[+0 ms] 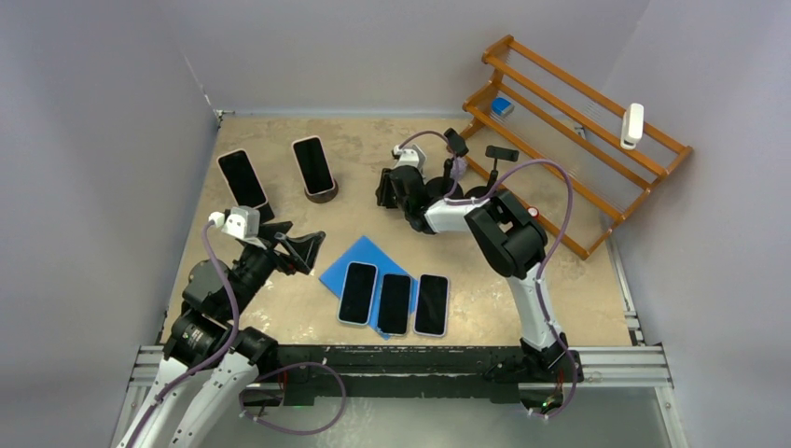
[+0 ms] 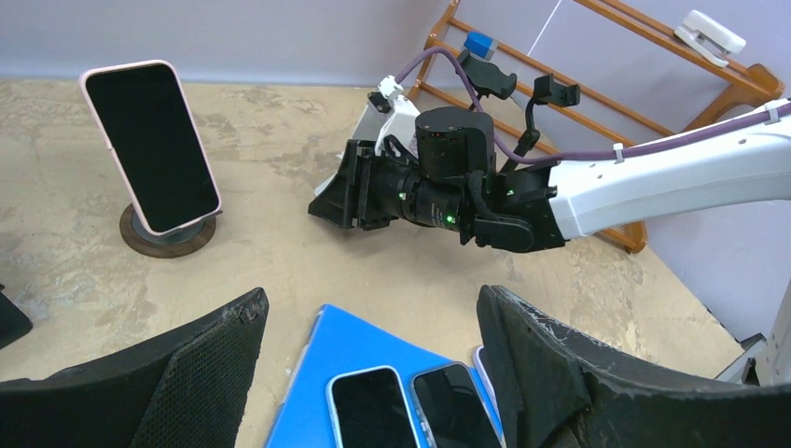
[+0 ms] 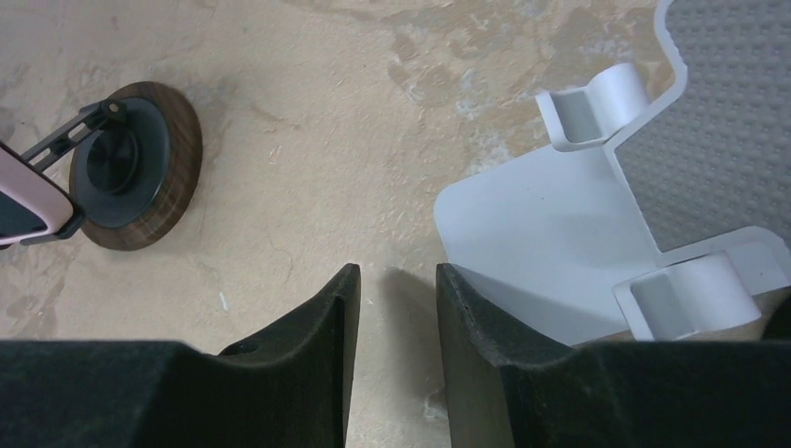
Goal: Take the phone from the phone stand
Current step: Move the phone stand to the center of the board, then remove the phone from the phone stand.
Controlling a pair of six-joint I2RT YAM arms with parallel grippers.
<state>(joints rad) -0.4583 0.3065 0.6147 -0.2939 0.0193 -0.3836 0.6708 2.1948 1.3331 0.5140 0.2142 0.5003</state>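
A pink-cased phone (image 2: 149,145) leans upright on a round wooden phone stand (image 2: 168,235) at the back left; the top view shows this phone (image 1: 313,165) too. A second dark phone (image 1: 242,179) stands on another stand to its left. My right gripper (image 3: 396,273) hovers low over the table, open a little with nothing between its fingers, between that wooden stand (image 3: 140,168) and an empty white stand (image 3: 550,224). My left gripper (image 2: 373,303) is open wide and empty, above the left of a blue mat (image 2: 359,341) holding three flat phones (image 1: 393,302).
A wooden rack (image 1: 578,121) stands at the back right with a white object (image 1: 633,124) and a small blue item (image 1: 502,105) on it. Grey walls close in the table on the left, back and right. The right arm (image 2: 672,177) reaches across the middle.
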